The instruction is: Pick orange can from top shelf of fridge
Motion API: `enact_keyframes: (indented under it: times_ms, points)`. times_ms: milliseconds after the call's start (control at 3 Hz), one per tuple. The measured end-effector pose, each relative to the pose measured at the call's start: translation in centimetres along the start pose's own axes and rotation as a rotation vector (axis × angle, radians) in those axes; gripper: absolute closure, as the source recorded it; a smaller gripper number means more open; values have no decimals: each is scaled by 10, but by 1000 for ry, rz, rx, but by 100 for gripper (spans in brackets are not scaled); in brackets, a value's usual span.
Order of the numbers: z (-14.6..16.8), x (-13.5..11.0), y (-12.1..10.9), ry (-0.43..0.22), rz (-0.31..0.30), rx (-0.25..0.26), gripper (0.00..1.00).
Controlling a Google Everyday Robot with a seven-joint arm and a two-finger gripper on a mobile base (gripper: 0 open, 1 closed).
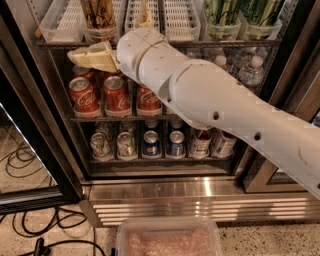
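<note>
- We see the gripper (110, 34) in the upper left of the frame, at the front edge of the top shelf (200, 44), its two cream fingers (92, 56) spread wide and holding nothing
- One finger points left just under the shelf edge; the other rises in front of the white lane trays (180, 17) at top centre
- The orange can (99, 14) stands upright in its lane at the upper left, just above the gripper and not yet between the fingers
- We judge the reach nearly done; closing on the can, lifting it and drawing it out of the fridge (40, 150) are all left
- Lanes at the upper right hold green-striped cans (220, 12)
- The rack below carries red cola cans (82, 95) on the left and water bottles (250, 70) on the right; the lowest rack holds mixed cans (150, 142)
- A clear tub (167, 237) at bottom centre holds something pale pink that we cannot identify
</note>
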State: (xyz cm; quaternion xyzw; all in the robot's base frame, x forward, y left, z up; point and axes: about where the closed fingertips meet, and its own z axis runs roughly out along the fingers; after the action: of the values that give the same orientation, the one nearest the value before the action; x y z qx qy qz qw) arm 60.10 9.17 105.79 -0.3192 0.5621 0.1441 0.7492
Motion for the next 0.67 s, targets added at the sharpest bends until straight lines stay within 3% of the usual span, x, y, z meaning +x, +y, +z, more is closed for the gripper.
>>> enact_keyframes:
  times_ms: [667]
  points:
    - [29, 12, 0, 17, 14, -19, 0]
